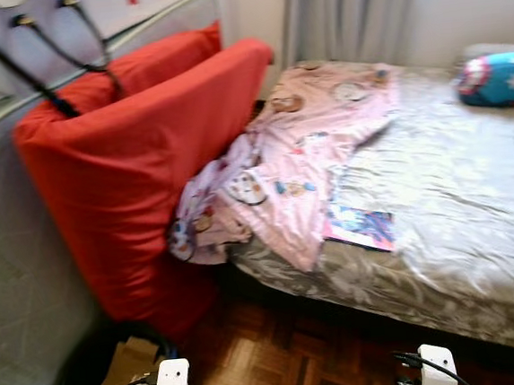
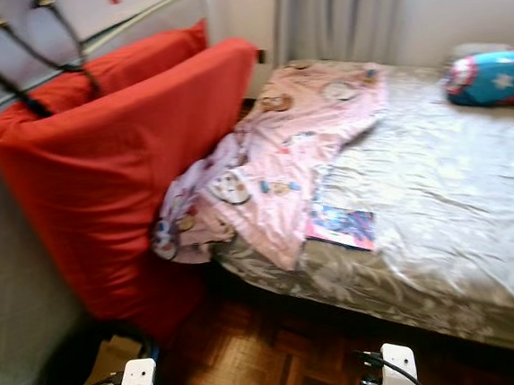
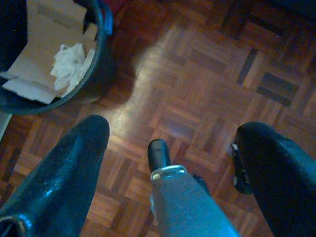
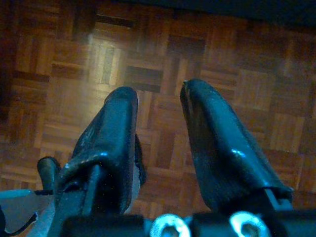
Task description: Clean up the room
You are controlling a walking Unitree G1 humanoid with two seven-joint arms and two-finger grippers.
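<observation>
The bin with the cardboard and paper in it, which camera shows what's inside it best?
The left wrist view: it looks down into the dark bin, showing cardboard and crumpled white paper inside. The left gripper hangs open over the floor beside it. Both eye views catch the bin at their bottom-left corner, part hidden.

Bed [image 1: 458,229]: from 12 to 3 o'clock of where I stand, beyond the floor.
Blanket [image 1: 307,152]: on the bed's near-left part, one end spilling off the edge toward 10 o'clock.
Book [image 1: 359,227]: on the bed, just beside the blanket's lower edge, at about 1 o'clock.
Pillow [image 1: 497,79]: far on the bed, at 2 o'clock.
Cushion [image 1: 128,159]: at 10 o'clock, leaning on the panel by the left wall, touching the blanket.
Bin [image 3: 101,64]: on the floor [image 3: 197,98] at about 10 o'clock, below the cushion, with cardboard [image 3: 44,29] and crumpled paper [image 3: 69,61] in it.
Curtain [image 1: 349,13]: behind the bed, at 12 o'clock.
</observation>
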